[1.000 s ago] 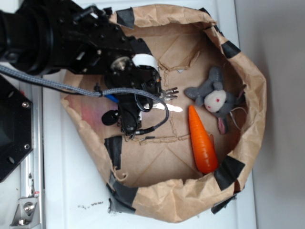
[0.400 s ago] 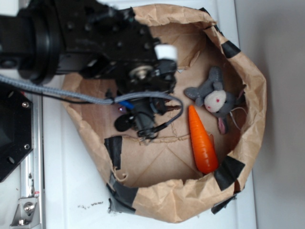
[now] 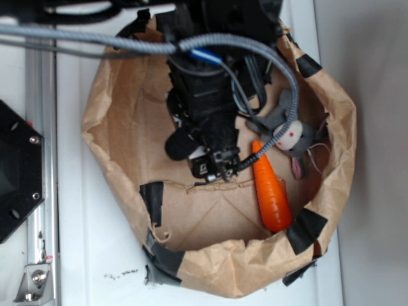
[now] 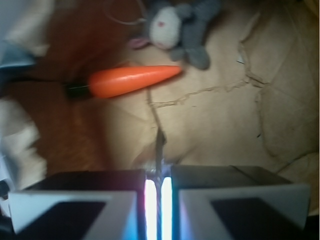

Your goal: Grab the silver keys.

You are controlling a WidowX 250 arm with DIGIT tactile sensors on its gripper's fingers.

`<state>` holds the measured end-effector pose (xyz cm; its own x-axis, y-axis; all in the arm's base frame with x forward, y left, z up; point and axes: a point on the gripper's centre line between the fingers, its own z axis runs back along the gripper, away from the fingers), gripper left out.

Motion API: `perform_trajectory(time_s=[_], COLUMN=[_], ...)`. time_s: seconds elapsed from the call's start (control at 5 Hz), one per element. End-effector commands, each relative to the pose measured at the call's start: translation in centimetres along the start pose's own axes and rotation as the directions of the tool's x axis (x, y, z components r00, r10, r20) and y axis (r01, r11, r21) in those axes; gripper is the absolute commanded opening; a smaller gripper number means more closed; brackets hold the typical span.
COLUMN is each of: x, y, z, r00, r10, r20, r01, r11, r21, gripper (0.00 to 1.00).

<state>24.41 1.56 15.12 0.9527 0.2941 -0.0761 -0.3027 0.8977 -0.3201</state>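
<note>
From my wrist view the gripper (image 4: 159, 175) is pinched nearly closed on the silver keys (image 4: 160, 147), one blade poking toward twelve o'clock, carrot (image 4: 131, 81) at eleven, so I judge the grab made and the lifting under way.

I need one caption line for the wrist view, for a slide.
Gripper shut on silver keys above the paper bag floor; carrot and bunny beyond.

Exterior view straight down, close over the paper bag (image 3: 331, 127); wrist view nearer its floor; shared carrot (image 3: 271, 191).
</note>
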Motion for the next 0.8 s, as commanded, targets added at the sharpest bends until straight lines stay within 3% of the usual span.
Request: perform_trajectory(time_s=[0.0, 0.4, 0.6], x=[2.35, 2.63, 2.58], y=[0.78, 0.52, 0.46], z=[-0.04, -0.04, -0.55], r00=[0.989, 0.98, 0.969], r10=[0.026, 0.052, 0.043], r20=[0.143, 0.194, 0.245], r01=[-0.036, -0.062, -0.063], r11=[0.997, 0.997, 0.995], r21=[0.069, 0.046, 0.077], gripper=[0.0, 0.0, 0.0])
